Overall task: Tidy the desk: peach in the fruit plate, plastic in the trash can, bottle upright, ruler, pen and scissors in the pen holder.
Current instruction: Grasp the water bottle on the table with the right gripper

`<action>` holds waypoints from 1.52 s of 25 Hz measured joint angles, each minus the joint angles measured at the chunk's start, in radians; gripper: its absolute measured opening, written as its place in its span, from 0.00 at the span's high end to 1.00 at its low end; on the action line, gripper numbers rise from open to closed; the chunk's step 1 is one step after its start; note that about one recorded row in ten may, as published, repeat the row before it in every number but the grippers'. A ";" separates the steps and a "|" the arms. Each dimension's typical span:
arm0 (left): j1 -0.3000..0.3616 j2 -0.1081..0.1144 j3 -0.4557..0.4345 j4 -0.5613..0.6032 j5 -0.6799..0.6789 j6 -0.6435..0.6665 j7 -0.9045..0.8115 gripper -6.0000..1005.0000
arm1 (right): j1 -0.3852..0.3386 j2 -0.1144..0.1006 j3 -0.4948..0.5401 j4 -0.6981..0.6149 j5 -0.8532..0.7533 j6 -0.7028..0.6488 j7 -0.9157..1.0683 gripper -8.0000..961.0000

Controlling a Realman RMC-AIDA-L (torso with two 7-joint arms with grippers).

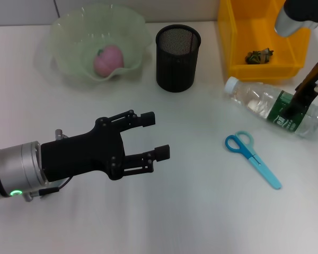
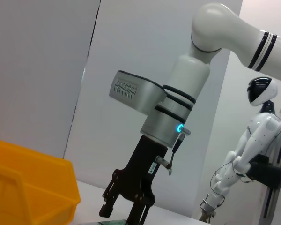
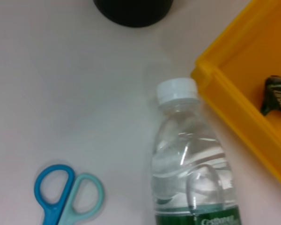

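A clear water bottle (image 1: pixel 265 105) with a white cap and green label lies on its side at the right of the desk; it also shows in the right wrist view (image 3: pixel 187 154). My right gripper (image 1: pixel 303 101) is open, its fingers down at the bottle's green label; the left wrist view shows it (image 2: pixel 125 211) too. Blue scissors (image 1: pixel 253 157) lie flat in front of the bottle. A pink peach (image 1: pixel 108 59) sits in the green fruit plate (image 1: pixel 69 32). The black mesh pen holder (image 1: pixel 178 51) stands mid-back. My left gripper (image 1: pixel 156 136) is open and empty above the desk's left middle.
A yellow bin (image 1: pixel 226 42) at the back right holds a crumpled dark piece of plastic (image 1: pixel 259 55). The bottle's cap lies close to the bin's front wall (image 3: pixel 239 112). The scissors' handles (image 3: pixel 68 192) lie beside the bottle.
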 joint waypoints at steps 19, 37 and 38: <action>0.001 0.000 0.000 0.000 0.003 0.000 0.000 0.19 | 0.005 0.018 -0.008 0.092 0.003 0.105 -0.010 0.19; -0.003 0.000 0.000 0.000 0.004 -0.005 0.001 0.19 | 0.002 0.020 -0.011 0.121 0.007 0.140 -0.017 0.20; -0.003 0.000 0.000 0.000 0.004 -0.005 0.001 0.19 | 0.000 0.020 -0.011 0.120 0.008 0.140 -0.019 0.20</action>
